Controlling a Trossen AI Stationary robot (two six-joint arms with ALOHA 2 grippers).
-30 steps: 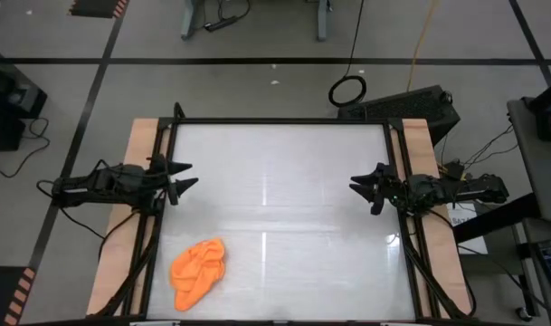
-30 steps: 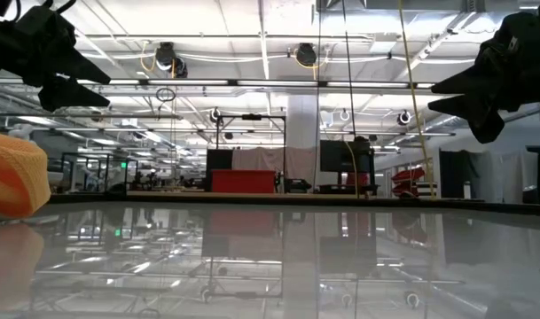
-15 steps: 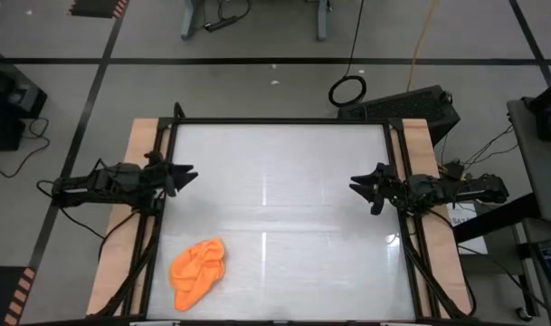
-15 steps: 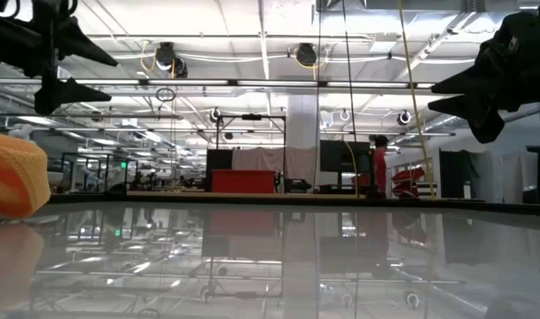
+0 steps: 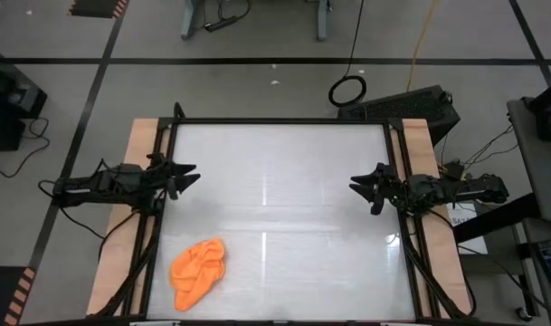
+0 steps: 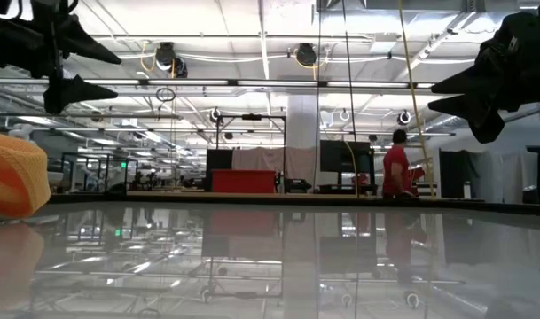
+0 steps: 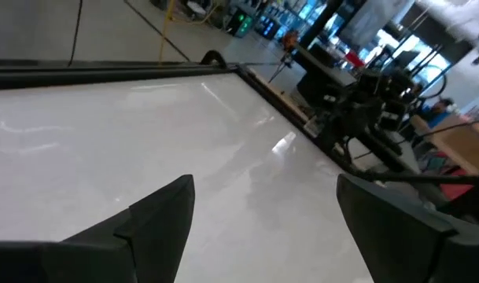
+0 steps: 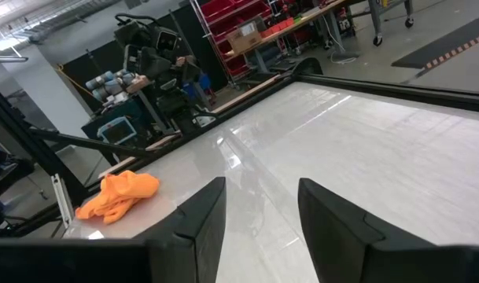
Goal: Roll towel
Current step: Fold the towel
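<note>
Nothing of the rolling is done yet, as far as I can judge. The bright orange soft towel [image 5: 199, 270] lies crumpled in a loose heap on the glossy white desk [image 5: 284, 190], neither spread flat nor rolled, and neither of my arms touches it.

My left jaws [image 5: 183, 177] hang above the desk's left edge, released, the two dark fingers spread with bare desk showing between them in the left wrist view. The towel sits well apart from them, nearer the front edge of the desk on their own side, and outside what that wrist camera sees.

My right jaws [image 5: 364, 188] wait at the opposite edge, also released and holding nothing. From there the towel [image 8: 119, 193] lies far across the desk.

What is left is the whole job, I think: reach the heap, pull it out flat, then roll it from one edge.
</note>
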